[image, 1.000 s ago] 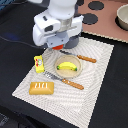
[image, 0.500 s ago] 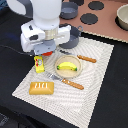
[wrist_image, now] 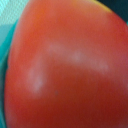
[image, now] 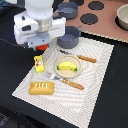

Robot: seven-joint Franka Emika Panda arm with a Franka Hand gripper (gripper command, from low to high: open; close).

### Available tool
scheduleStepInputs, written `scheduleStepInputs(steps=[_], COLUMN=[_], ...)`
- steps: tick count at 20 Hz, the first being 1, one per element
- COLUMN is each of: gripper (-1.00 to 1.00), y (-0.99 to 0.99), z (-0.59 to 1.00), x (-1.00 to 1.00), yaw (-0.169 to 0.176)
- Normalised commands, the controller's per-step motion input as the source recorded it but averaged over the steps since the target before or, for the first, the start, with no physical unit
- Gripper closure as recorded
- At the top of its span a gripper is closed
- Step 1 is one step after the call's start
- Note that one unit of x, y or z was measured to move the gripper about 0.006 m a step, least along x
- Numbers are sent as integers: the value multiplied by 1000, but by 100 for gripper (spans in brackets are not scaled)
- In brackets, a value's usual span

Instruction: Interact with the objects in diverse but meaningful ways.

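arm shifted left over tomato (image: 42, 47), gripper (image: 41, 45) grip unclear, one banana (image: 69, 67), one loaf (image: 41, 88), two pots (image: 70, 36), striped mat (image: 95, 70), black table (image: 15, 65)

A black tabletop (image: 107, 95) meets a brown toy stovetop (image: 107, 25) with dark burners.

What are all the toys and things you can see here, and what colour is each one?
tomato: one, red, fills the wrist view; a red bit shows under the arm in the exterior view
banana: one, yellow, on a pale plate mid-mat
bread loaf: one, golden-brown, near corner of the mat
packet: one, yellow with red print, beside the plate
pots: two, grey-blue, at the mat's far edge and beyond
fork and knife: one each, wooden handles, either side of the plate
mat: one, striped, pale
robot arm: one, white; its pincer is partly hidden
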Motion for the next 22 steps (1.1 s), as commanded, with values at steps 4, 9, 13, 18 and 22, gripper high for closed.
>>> scheduleStepInputs(steps=[4,9,13,18,22], gripper=[100,100,-100,-100,-100], y=[30,49,114,141,221], z=[-316,-341,-259,-147,339], x=[-284,-301,-440,-431,-339], yaw=[0,0,8,18,5])
